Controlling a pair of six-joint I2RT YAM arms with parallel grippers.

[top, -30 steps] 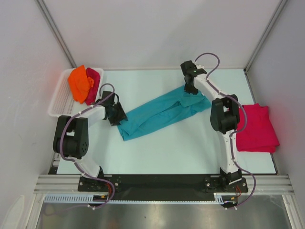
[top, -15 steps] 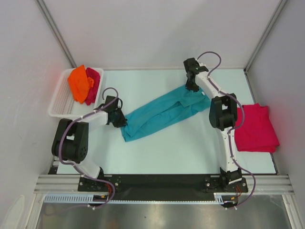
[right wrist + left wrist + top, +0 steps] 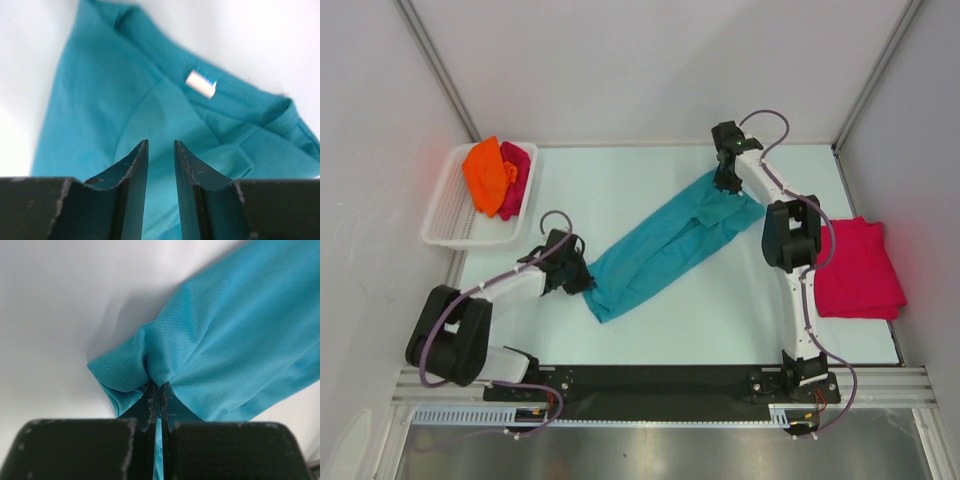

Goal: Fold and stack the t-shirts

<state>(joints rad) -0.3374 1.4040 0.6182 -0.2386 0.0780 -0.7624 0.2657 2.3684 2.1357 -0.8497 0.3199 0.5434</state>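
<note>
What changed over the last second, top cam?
The left gripper swung toward the near edge and shut on the hem end of the teal t-shirt, dragging that end along. The right gripper stayed almost in place at the collar end. Unchanged: orange t-shirt and crimson t-shirt in the basket, folded pink t-shirt at right.

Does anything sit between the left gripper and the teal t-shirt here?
Nothing visible does. The left gripper is shut directly on a bunched edge of the teal t-shirt, with the fabric pinched between its fingers.
</note>
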